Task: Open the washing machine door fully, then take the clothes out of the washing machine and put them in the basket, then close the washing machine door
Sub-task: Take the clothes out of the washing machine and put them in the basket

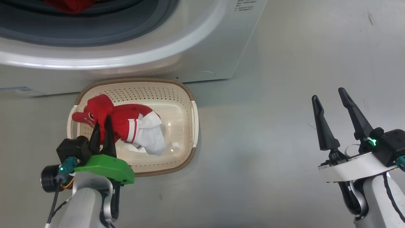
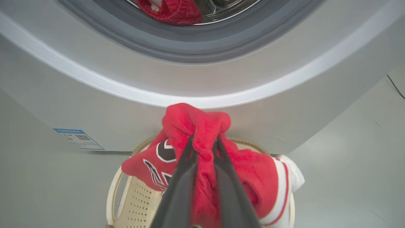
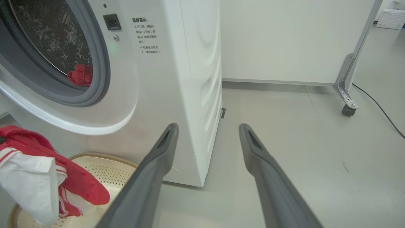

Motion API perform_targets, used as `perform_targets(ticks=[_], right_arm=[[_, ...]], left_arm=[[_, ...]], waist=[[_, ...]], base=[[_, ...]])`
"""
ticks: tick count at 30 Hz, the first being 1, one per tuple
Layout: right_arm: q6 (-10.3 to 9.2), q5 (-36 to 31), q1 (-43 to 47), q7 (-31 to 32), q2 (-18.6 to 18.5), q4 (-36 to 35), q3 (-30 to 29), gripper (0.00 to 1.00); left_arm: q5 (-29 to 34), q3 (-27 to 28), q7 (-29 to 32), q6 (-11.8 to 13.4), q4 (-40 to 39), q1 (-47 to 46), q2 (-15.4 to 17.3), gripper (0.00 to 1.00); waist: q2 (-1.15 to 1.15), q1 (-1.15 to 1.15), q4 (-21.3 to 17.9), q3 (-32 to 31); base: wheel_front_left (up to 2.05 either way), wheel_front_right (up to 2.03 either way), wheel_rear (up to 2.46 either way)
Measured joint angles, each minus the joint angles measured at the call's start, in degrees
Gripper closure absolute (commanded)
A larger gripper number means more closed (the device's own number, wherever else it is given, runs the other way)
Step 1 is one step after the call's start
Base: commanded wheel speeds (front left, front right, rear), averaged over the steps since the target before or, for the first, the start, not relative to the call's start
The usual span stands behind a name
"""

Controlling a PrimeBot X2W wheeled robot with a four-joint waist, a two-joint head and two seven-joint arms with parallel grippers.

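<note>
Head view, from the left: the left gripper point(image 1: 102, 122) pinches a bunched fold of the red clothes point(image 1: 129, 120), which drape from its fingertips over the basket point(image 1: 177, 87) in front of the washing machine point(image 1: 202, 47). Well right, the right gripper point(image 1: 328, 93) is spread wide and empty above the floor point(image 1: 269, 142).

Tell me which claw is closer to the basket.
Left. The left claw is right above the basket, shut on a red garment hanging over it. The right claw stands open over the floor, well off to the basket's right.
</note>
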Motion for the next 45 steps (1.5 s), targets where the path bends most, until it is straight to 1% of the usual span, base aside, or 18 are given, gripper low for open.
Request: perform_targets(ticks=[6, 13, 18, 27, 28, 29, 30, 36, 45], right_arm=[[0.00, 0.5, -1.8, 0.0, 0.2, -0.4, 0.5, 0.00], [0.00, 2.0, -3.6, 0.0, 0.6, -0.7, 1.3, 0.00], [0.00, 2.8, -5.5, 0.0, 0.6, -1.0, 1.9, 0.00], [0.00, 3.0, -7.8, 0.0, 0.5, -1.0, 1.9, 0.00], [0.00, 3.0, -7.8, 0.0, 0.5, -0.9, 1.9, 0.00], [0.00, 3.1, -7.8, 0.0, 0.5, -0.8, 1.9, 0.00], [0.00, 3.2, -7.9, 0.0, 0.5, -0.7, 1.9, 0.00], [0.00, 3.4, -8.4, 0.0, 0.5, -0.5, 2.0, 0.00], [0.00, 3.4, -8.7, 0.0, 0.3, 0.4, 1.4, 0.00]], left_arm=[[1.0, 0.0, 0.1, 0.0, 6.9, -5.1, 0.0, 1.00], [1.5, 2.0, 0.6, 0.0, 15.4, -10.6, 0.0, 1.00], [1.5, 3.1, 2.3, 0.0, 23.0, -14.0, -0.1, 1.00], [0.1, 2.9, 2.0, 0.0, 30.8, -20.0, -0.1, 1.00], [0.1, 3.0, 2.0, 0.0, 31.7, -20.3, -0.1, 0.83], [0.1, 3.0, 1.9, 0.0, 32.4, -20.5, -0.1, 0.58], [0.1, 3.2, 1.6, 0.0, 33.3, -20.7, -0.1, 0.00], [-0.2, 3.7, -0.3, 0.0, 36.7, -22.3, -0.1, 0.00], [-0.6, 1.9, -5.0, 0.0, 39.4, -22.8, -0.1, 0.00]], waist=[[0.00, 0.00, -2.0, 2.4], [0.00, 0.00, -4.6, 5.8], [0.00, 0.00, -6.7, 9.0], [0.00, 0.00, -9.4, 13.2], [0.00, 0.00, -9.6, 13.5], [0.00, 0.00, -9.8, 13.6], [0.00, 0.00, -9.9, 13.8], [0.00, 0.00, -9.9, 13.8], [0.00, 0.00, -8.7, 12.4]], base=[[0.00, 0.00, 0.00], [0.00, 0.00, 0.00], [0.00, 0.00, 0.00], [0.00, 0.00, 0.00], [0.00, 0.00, 0.00], [0.00, 0.00, 0.00], [0.00, 0.00, 0.00], [0.00, 0.00, 0.00], [0.00, 0.00, 0.00]])
